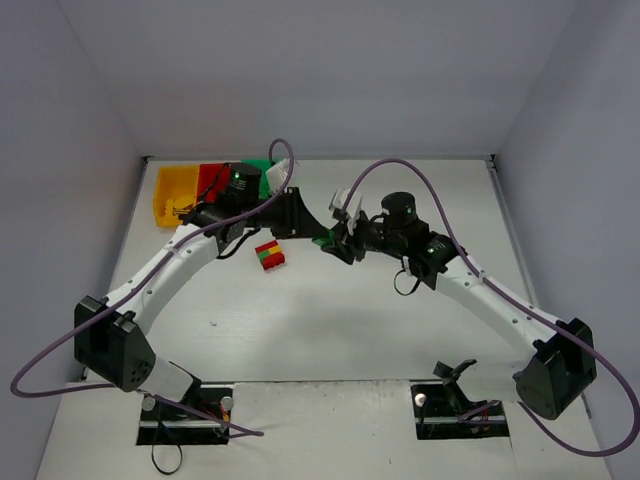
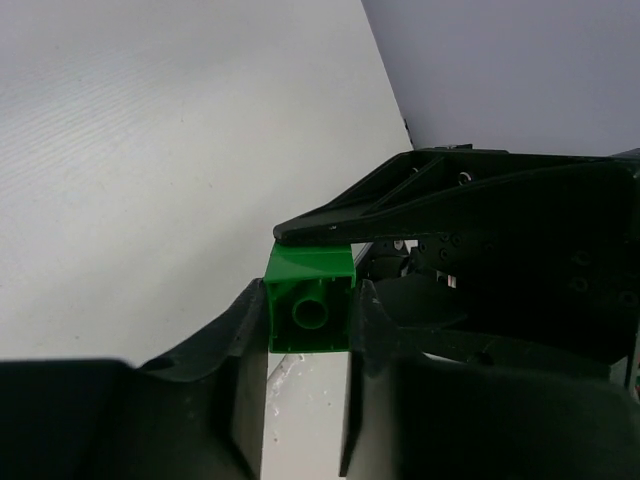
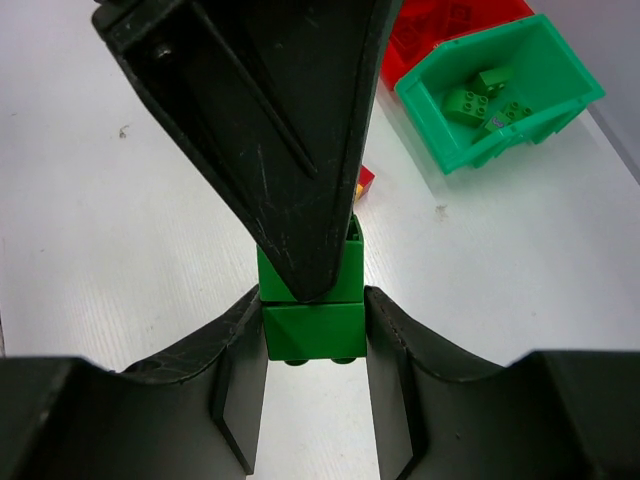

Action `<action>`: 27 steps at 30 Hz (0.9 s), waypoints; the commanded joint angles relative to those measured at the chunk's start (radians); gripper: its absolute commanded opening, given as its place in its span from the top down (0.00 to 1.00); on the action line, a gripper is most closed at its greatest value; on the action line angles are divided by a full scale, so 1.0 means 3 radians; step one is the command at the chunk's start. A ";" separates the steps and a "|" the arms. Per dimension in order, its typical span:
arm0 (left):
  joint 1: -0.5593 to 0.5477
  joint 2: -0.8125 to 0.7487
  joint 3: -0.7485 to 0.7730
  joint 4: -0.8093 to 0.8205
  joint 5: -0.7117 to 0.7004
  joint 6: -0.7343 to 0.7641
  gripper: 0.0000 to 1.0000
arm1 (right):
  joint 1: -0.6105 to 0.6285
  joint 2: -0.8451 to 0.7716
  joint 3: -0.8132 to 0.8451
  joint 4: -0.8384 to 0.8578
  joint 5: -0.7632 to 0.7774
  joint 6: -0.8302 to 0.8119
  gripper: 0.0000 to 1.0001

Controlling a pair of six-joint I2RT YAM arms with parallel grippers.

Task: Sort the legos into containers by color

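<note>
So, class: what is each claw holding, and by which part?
The left claw pinches one green brick by its opposite sides; the right claw pinches a second green brick, stuck to the first, likewise.

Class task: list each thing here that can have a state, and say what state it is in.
green brick pair: joined, held in the air.
left gripper: shut on that pair.
right gripper: shut on that pair.
green bin: open, holding green bricks.
red bin: open.
yellow bin: open.
mixed clump: stacked, lying loose.
</note>
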 commanded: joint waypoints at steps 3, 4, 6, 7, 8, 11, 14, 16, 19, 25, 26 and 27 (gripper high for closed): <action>0.0021 0.0014 0.0257 -0.0041 0.0134 0.0181 1.00 | 0.0017 -0.0111 0.0034 0.0215 0.0020 -0.0003 0.99; 0.0032 0.0024 0.0312 -0.0073 0.0145 0.0227 1.00 | 0.0017 -0.0126 -0.0027 0.0199 0.0041 -0.0003 0.99; 0.0103 0.0034 0.0369 -0.0180 0.0165 0.0289 1.00 | 0.0017 -0.0188 -0.0099 0.0169 0.0097 -0.0013 0.99; 0.0129 0.0054 0.0425 -0.0216 0.0206 0.0309 1.00 | 0.0017 -0.0228 -0.0175 0.0143 0.0112 -0.0013 0.99; 0.0164 0.0070 0.0456 -0.0287 0.0231 0.0330 1.00 | 0.0017 -0.0244 -0.0206 0.0133 0.0133 -0.0013 0.99; 0.0297 0.0100 0.0517 -0.0339 0.0359 0.0355 1.00 | 0.0012 -0.0300 -0.0329 0.0117 0.0215 -0.0008 1.00; 0.0364 0.0141 0.0579 -0.0405 0.0410 0.0427 1.00 | 0.0012 -0.0311 -0.0390 0.0112 0.0291 0.0012 1.00; 0.0435 0.0172 0.0599 -0.0461 0.0390 0.0483 1.00 | 0.0012 -0.0316 -0.0411 0.0107 0.0327 0.0033 1.00; 0.0537 0.0263 0.0676 -0.0533 0.0028 0.0646 1.00 | 0.0012 -0.0311 -0.0401 0.0107 0.0353 0.0069 1.00; 0.0783 0.0860 0.1141 -0.0585 -0.1786 0.0994 0.96 | 0.0017 -0.0341 -0.0390 0.0092 0.0384 0.0145 1.00; 0.0839 0.0964 0.1207 -0.0518 -0.1970 0.1000 0.95 | 0.0017 -0.0351 -0.0390 0.0092 0.0389 0.0156 1.00; 0.0870 0.1086 0.1370 -0.0482 -0.2068 0.1010 0.94 | 0.0017 -0.0362 -0.0390 0.0092 0.0399 0.0176 1.00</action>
